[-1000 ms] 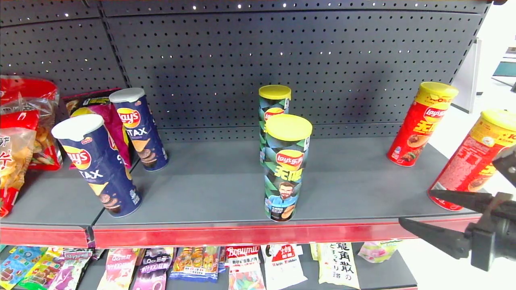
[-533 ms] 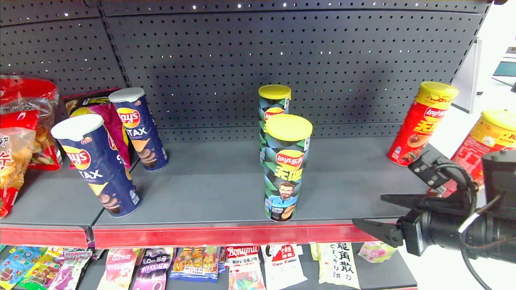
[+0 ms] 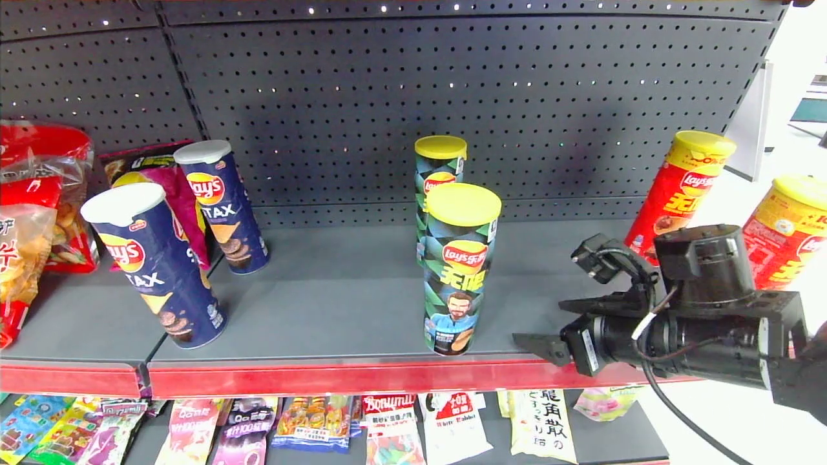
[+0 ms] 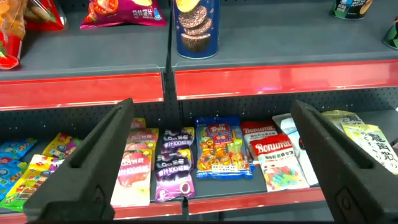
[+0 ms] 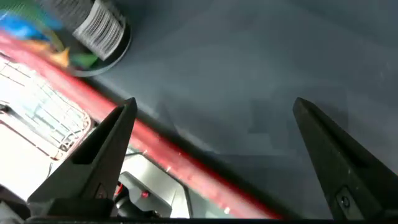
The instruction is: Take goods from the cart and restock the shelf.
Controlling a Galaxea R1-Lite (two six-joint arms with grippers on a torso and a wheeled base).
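Evidently between placements: the right gripper (image 3: 539,321) hangs open and empty over the front edge of the shelf (image 3: 362,303), beside the green can (image 3: 460,271); the left gripper (image 4: 211,104) gapes too. Next, probably, fetch goods from the cart.

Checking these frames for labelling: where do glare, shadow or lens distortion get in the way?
Head view: the room right of the shelf is washed out white; wide-angle distortion tilts the blue can and red can outward; light shines through the pegboard holes. Left wrist view: glare streaks the red shelf edge.
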